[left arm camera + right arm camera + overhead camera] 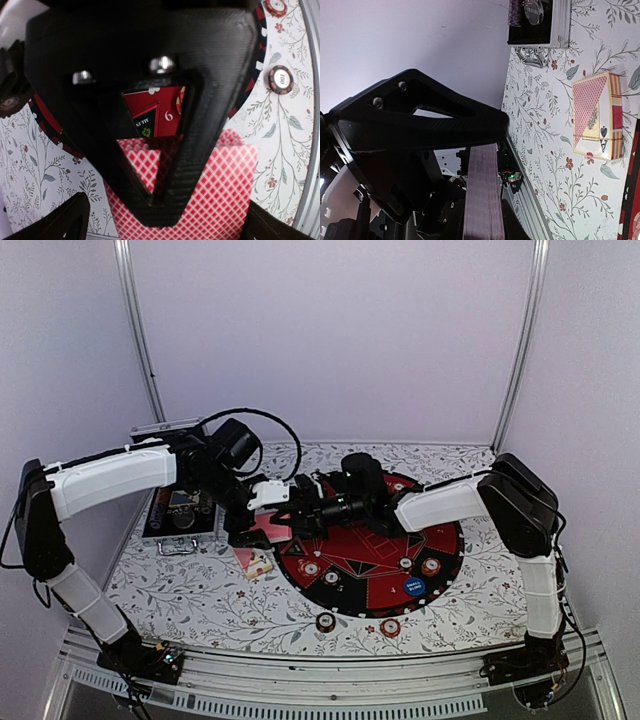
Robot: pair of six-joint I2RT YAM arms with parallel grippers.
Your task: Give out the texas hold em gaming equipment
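Note:
My right gripper (286,517) is shut on a stack of red-checked playing cards (268,527) above the left rim of the round black-and-red mat (375,585). In the right wrist view the stack (482,200) shows edge-on under a black finger (435,122). My left gripper (243,530) hangs open right beside it. In the left wrist view its fingertips (70,220) stand wide on either side of the cards (225,190), and the right gripper's finger (175,200) lies across them. Poker chips (311,568) and a blue disc (414,587) lie on the mat.
A card box (255,562) lies on the floral cloth left of the mat, also in the right wrist view as the box (597,115). The silver case (185,515) stands open at the back left. Two chips (326,621) lie off the mat near the front edge; a 100 chip (280,79) shows.

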